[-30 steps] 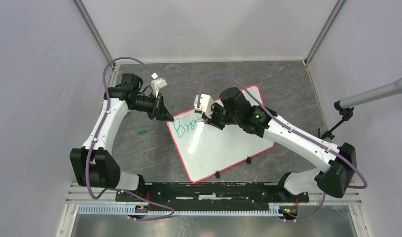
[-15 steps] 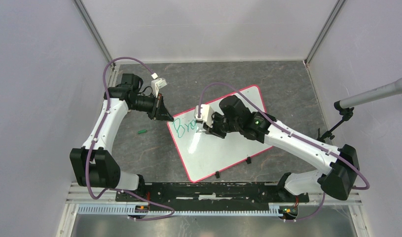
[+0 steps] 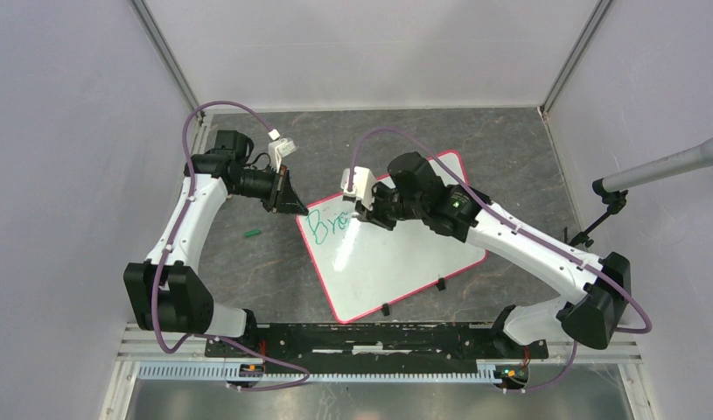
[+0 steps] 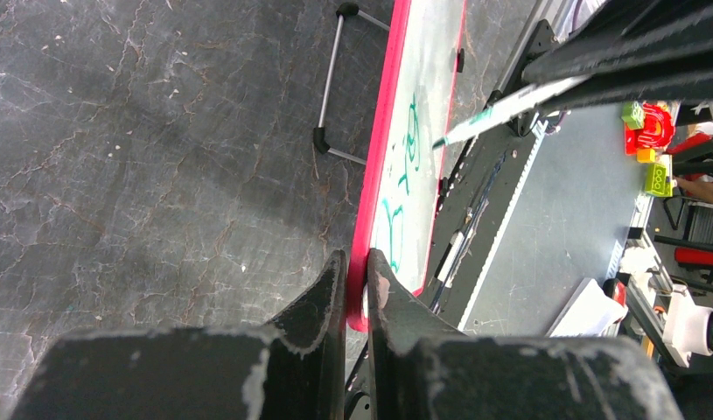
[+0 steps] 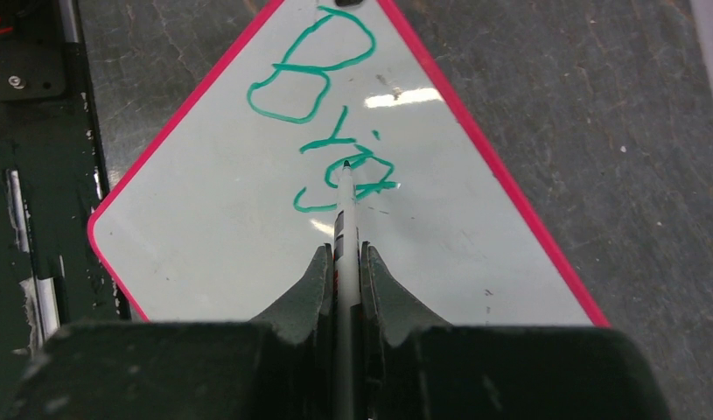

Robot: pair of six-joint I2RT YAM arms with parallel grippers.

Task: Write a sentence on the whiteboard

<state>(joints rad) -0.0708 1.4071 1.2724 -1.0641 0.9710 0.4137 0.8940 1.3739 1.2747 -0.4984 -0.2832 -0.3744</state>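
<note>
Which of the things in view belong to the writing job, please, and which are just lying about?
Job: whiteboard; green lettering; marker, held in right gripper; left gripper, clamped on the board's rim.
Lying about: small green piece beside the board; grey metal pole with a black clamp; toy bricks.

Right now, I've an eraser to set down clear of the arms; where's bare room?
Bare tabletop lies beyond the whiteboard's right edge and along the back wall. Crowded: its left corner, where the left gripper clamps the rim and the right gripper holds the marker.
</note>
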